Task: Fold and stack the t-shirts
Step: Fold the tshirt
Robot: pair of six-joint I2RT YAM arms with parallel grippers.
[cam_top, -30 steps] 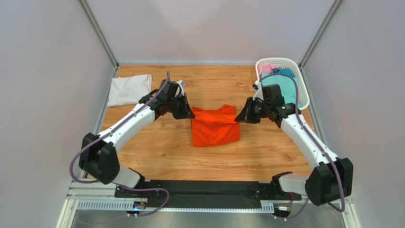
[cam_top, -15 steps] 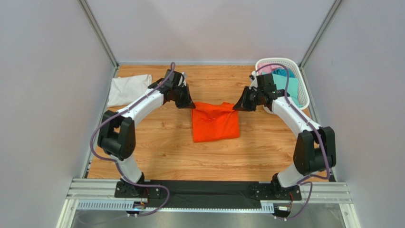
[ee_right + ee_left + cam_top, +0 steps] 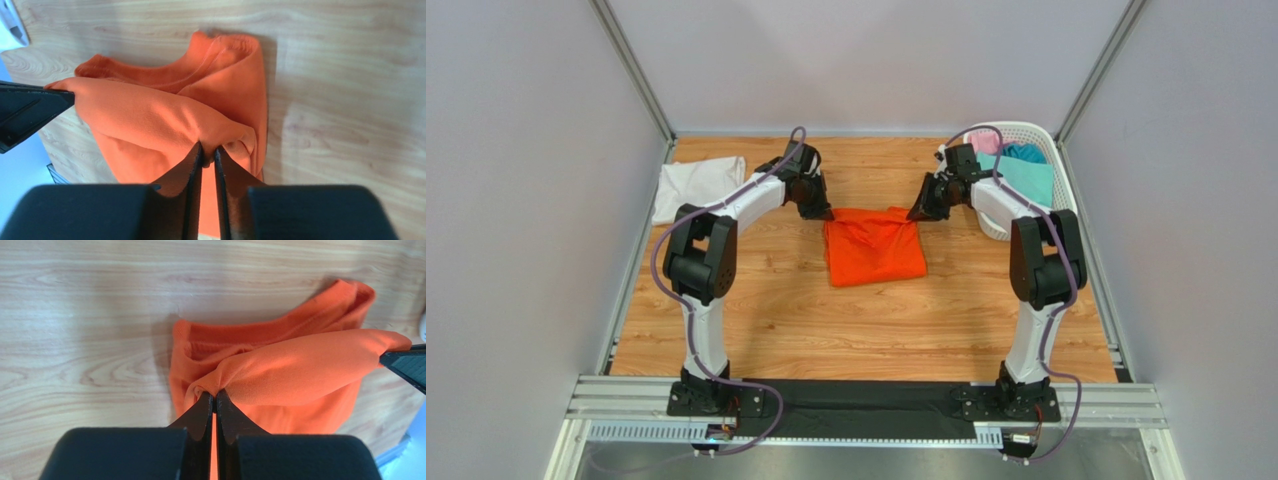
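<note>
Orange t-shirt (image 3: 874,255) clamped: left tool (image 3: 215,396); right tool (image 3: 207,148) opening

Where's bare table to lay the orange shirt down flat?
The widest bare table lies between the orange shirt and the black rail. A narrower strip lies beyond it, between the left gripper and right gripper. Crowded: white shirt far-left, basket far-right.

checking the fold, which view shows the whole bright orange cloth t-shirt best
Top external: the whole bright orange cloth t-shirt lies in frame, left gripper and right gripper at its far corners. Each wrist view shows only part, a raised fold.
</note>
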